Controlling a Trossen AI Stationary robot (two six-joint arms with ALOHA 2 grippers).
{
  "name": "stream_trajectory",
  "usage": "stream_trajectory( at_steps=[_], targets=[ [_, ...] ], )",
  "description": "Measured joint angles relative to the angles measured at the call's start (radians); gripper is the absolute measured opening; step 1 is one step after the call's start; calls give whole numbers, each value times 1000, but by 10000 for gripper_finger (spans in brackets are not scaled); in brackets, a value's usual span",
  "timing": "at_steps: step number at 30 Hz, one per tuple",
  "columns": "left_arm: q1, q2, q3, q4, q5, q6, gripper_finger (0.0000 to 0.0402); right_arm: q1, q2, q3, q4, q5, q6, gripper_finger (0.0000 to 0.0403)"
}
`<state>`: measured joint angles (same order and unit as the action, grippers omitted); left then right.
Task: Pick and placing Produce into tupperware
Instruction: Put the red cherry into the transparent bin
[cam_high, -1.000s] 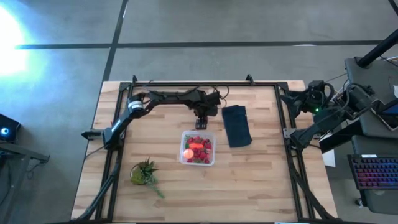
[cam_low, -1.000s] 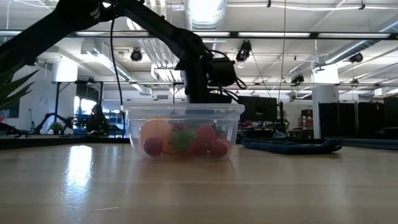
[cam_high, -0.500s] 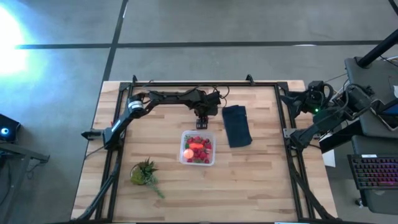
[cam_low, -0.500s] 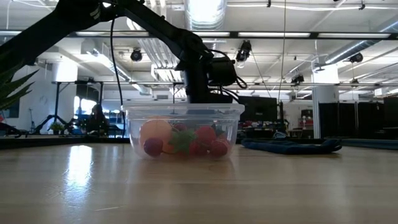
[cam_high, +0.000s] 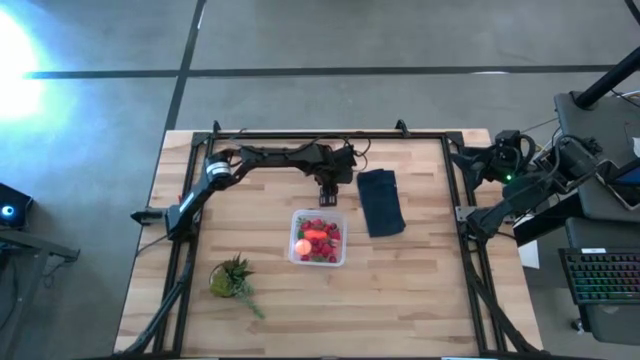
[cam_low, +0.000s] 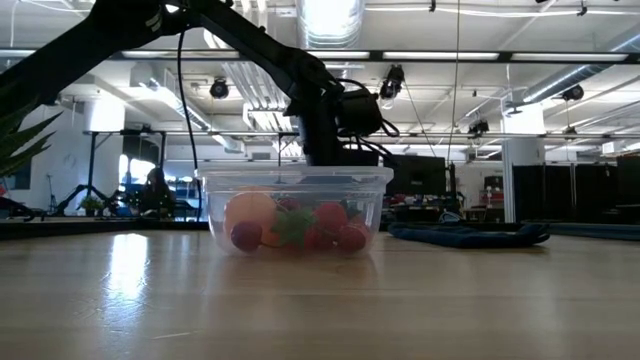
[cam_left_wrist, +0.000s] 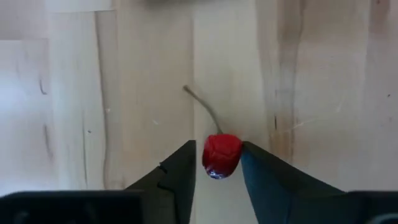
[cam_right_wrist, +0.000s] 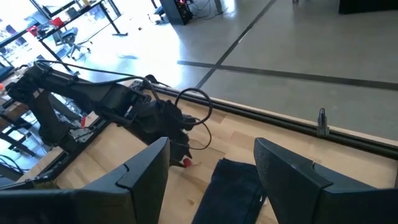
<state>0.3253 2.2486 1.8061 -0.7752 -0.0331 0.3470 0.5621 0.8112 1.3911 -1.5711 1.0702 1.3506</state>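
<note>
A small red berry with a thin stem lies on the wooden table just beyond the far rim of the clear tupperware, which holds several red berries and a peach-orange ball. My left gripper points steeply down over the berry, one finger on either side of it, narrowly open. From across the table the berry shows as a red spot under that gripper. My right gripper waits open, high at the table's right edge. My left gripper comes at the red berry from above, its fingers slanting down on either side of the berry's round body. One finger meets the berry's side. A sliver of table shows between the other finger and the berry. The berry rests on the table, stem pointing away.
A folded dark navy cloth lies right of the left gripper. A green leafy bunch sits near the front left. Black frame rails run along the table's far and side edges.
</note>
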Motion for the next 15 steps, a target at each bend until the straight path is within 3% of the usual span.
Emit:
stream_trajectory(
  at_steps=[15],
  targets=[
    [0,6,0,-1,-6,-1,47,0,0,0,0,0,3,226]
  ],
)
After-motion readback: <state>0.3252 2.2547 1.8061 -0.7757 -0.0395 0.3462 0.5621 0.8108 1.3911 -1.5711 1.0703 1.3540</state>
